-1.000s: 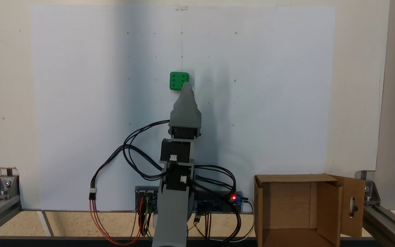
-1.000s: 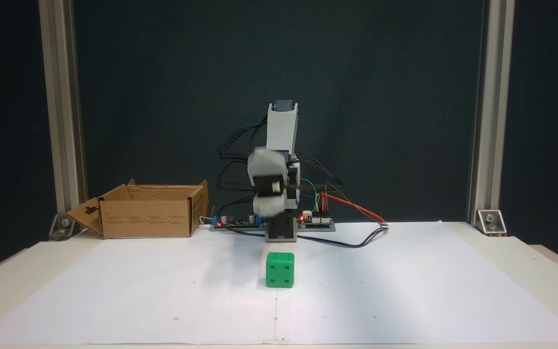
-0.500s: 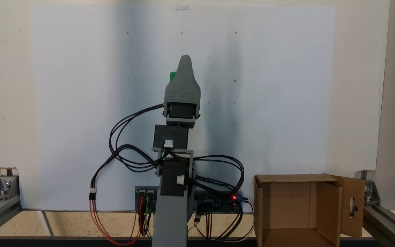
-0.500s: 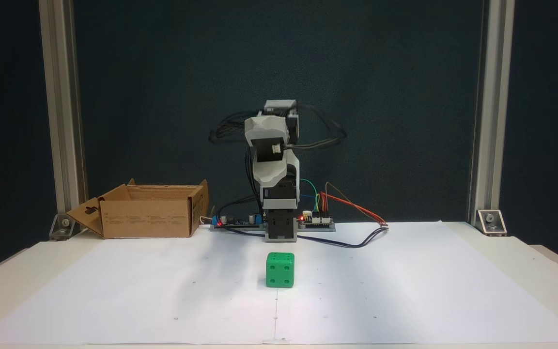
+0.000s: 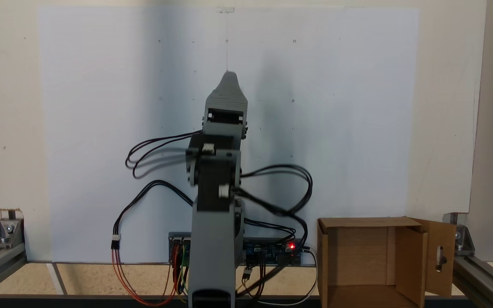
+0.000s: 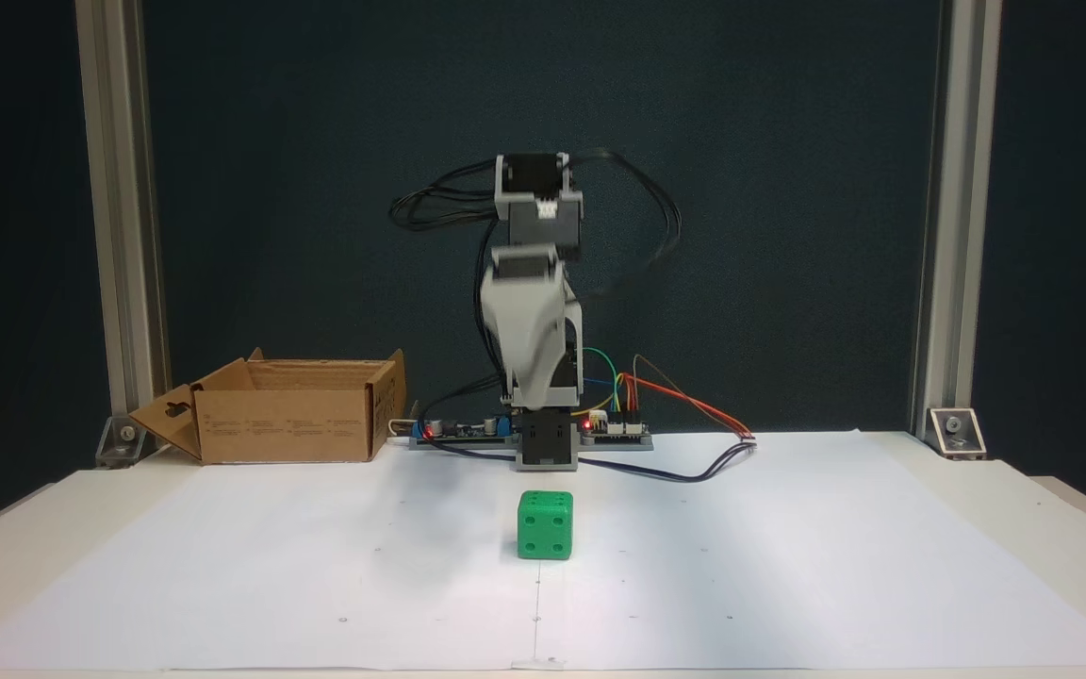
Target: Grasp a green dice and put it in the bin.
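A: Looking at the gripper (image 6: 532, 401) first. Hanging up high over the white paper (image 6: 788, 556), pointing down, a bit blurry. Jaws open or closed?

B: Hard to say. Seeing just one grey tip in both fixed views, so not guessing. Not holding anything, though.

A: Spotting the green dice (image 6: 545, 524)?

B: Yes. Sitting flat on the paper, below the gripper and a little toward the camera. Not touching the gripper at all. Showing four dots on the front side.

A: Looking heavy?

B: Probably not. Looking like a small plastic cube, so likely light and hard. Not bending, not breaking easily. Maybe a bit slippery, with smooth sides and round corners.

A: Grabbing it where?

B: Squeezing two flat sides facing away from each other, near the middle. Keeping off the round corners, or risking a slip or a twist. Opening wide first too, since looking about as wide as the gripper.

A: And going where after that?

B: Over to the bin (image 6: 290, 415). Standing well apart from the dice, at the left in that view, beside the circuit boards (image 6: 453, 429) at the arm's foot. In the other fixed view, sitting at the bottom right (image 5: 357, 261), open on top, with a slotted flap (image 5: 441, 256) sticking out. Plenty of room inside for dropping.
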